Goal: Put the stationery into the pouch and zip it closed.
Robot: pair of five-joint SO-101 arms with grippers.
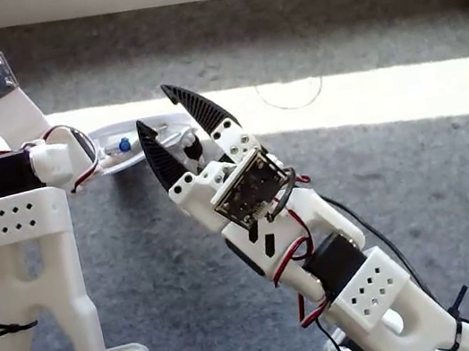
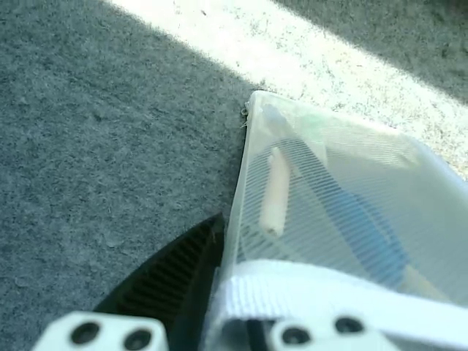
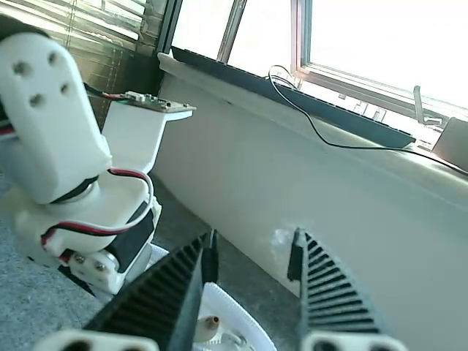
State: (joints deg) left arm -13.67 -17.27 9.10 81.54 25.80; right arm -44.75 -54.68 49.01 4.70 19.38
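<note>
The left pincer (image 2: 227,292) is clamping the pouch (image 2: 344,190) steady; the right pincer (image 1: 155,109), spread apart, is hovering above, likely for zipping.

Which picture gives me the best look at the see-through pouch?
The left wrist view: the pouch lies close, its mesh wall showing a white stick and something blue inside. The high view catches a sliver of it; the right wrist view, perhaps a white edge.

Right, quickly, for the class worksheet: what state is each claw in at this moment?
Left claw: closed, gripping the mesh pouch.
Right claw: open, holding nothing.
</note>
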